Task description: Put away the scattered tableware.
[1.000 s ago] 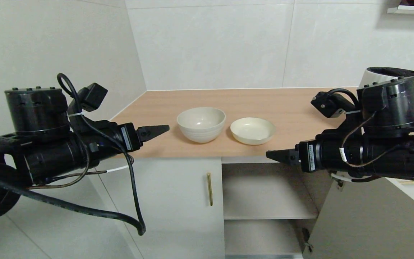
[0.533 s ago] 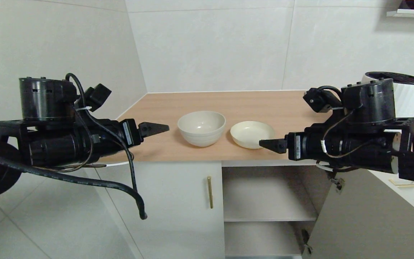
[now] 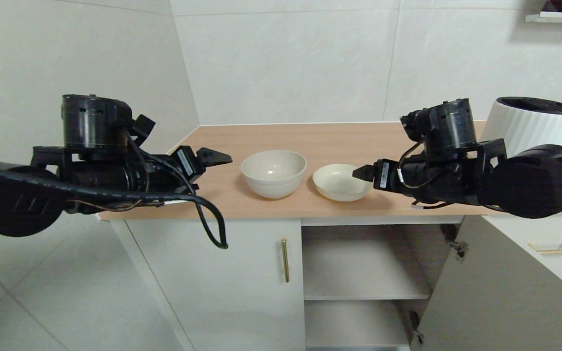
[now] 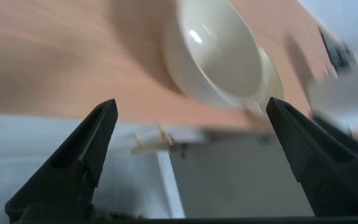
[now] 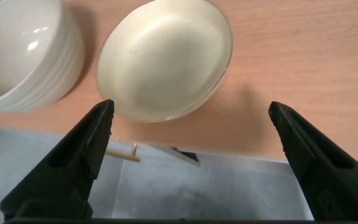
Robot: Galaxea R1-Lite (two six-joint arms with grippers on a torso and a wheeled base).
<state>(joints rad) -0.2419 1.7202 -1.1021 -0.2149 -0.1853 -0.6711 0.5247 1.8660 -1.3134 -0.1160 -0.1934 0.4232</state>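
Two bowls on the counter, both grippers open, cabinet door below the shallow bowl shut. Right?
No: the head view shows the cabinet door below the shallow bowl standing open, shelves visible. It and the deep bowl sit on the counter; left gripper and right gripper are open.

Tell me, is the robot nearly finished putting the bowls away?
Not nearly. Done: the cupboard door is open, so the shelf is ready. In hand: nothing yet; the right gripper sits by the shallow bowl and the left gripper near the deep bowl, both with fingers open. Left: both bowls are on the counter and probably go on the shelf.
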